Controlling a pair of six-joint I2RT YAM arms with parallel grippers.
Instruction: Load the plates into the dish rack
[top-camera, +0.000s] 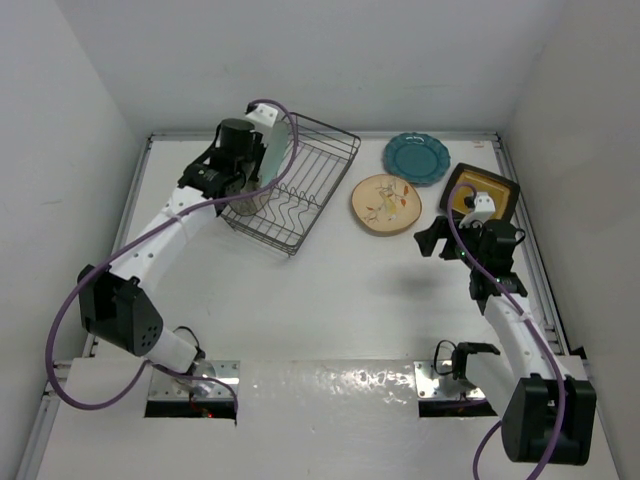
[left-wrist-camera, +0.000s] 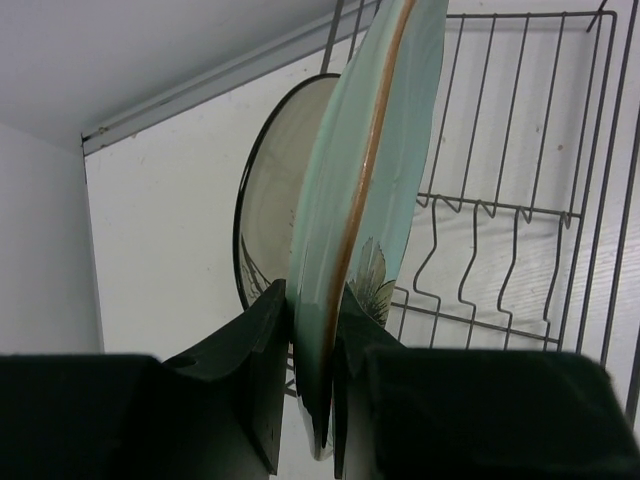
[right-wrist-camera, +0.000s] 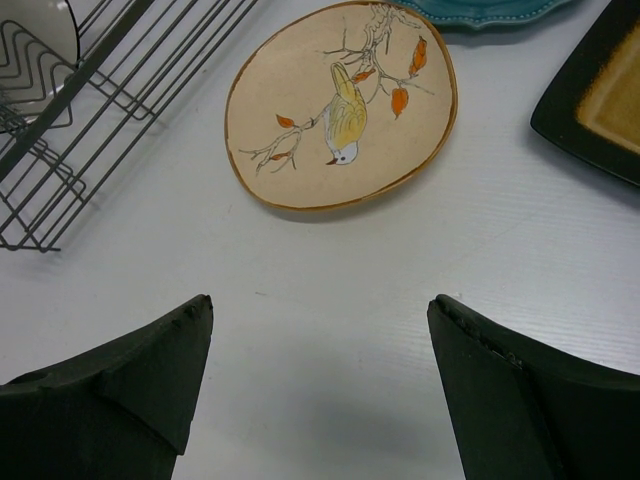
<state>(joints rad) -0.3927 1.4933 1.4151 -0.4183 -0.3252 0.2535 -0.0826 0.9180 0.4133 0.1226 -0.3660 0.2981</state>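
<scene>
Pale aqua plate (left-wrist-camera: 375, 200): on edge, clamped in left jaws over dish rack (top-camera: 305, 190), face roughly parallel to grey dark-rimmed plate (left-wrist-camera: 270, 190) standing just beside it; right jaws apart, well away over counter (top-camera: 330, 300).

You are looking at a left arm (top-camera: 165, 230) and a right arm (top-camera: 510, 325), each built of white tube links joined by chunky black housings (top-camera: 122, 315). A purple cable (top-camera: 57, 325) runs along each arm. Silver base plates (top-camera: 430, 387) anchor them. The right gripper (right-wrist-camera: 320, 300) has matte black, wedge-shaped fingers (right-wrist-camera: 120, 390).
</scene>
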